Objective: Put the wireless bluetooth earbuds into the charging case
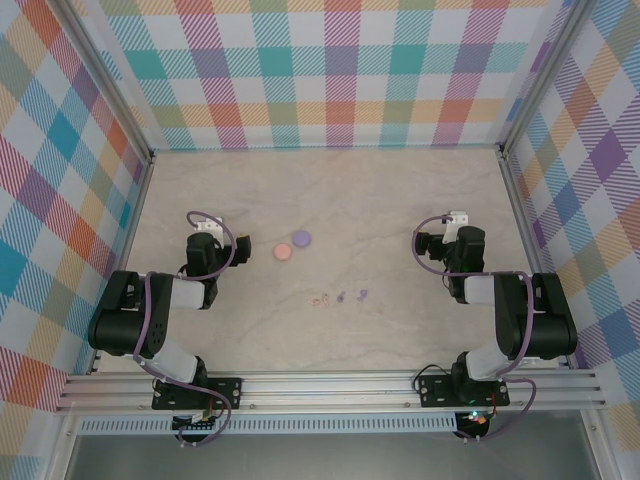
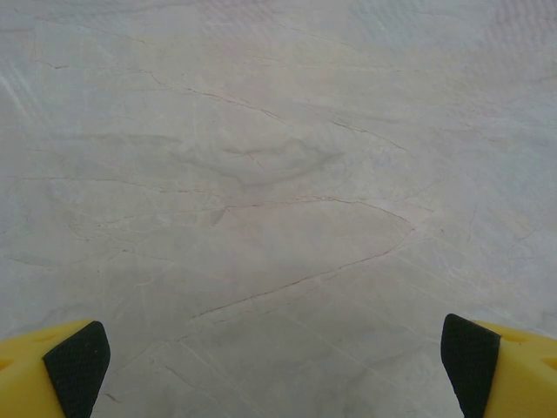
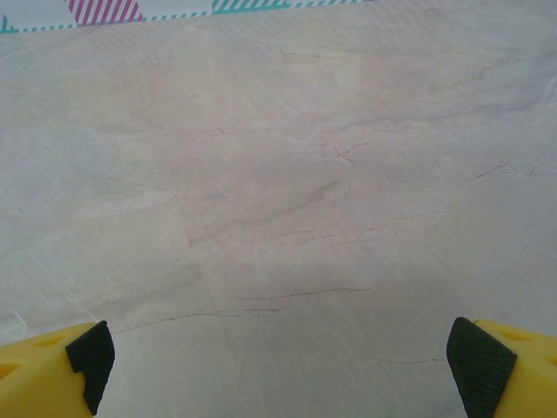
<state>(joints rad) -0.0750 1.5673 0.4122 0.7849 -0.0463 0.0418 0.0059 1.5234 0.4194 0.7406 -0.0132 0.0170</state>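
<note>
Two tiny pale pink earbuds (image 1: 320,299) and two lilac-purple earbuds (image 1: 341,296) (image 1: 363,294) lie loose on the marble table, near the front centre. Behind them sit two round coin-like cases side by side, one pink (image 1: 284,251) and one purple (image 1: 301,238). My left gripper (image 1: 222,240) hovers left of the cases. In the left wrist view the left gripper (image 2: 274,366) is open wide, with bare table between its yellow fingers (image 2: 61,366). My right gripper (image 1: 436,240) is off to the right. In the right wrist view it (image 3: 277,361) is also open and holds nothing.
Checked fabric walls (image 1: 330,70) enclose the table on the left, back and right. An aluminium rail (image 1: 330,385) carrying both arm bases runs along the near edge. Bare marble (image 1: 330,190) stretches behind the cases.
</note>
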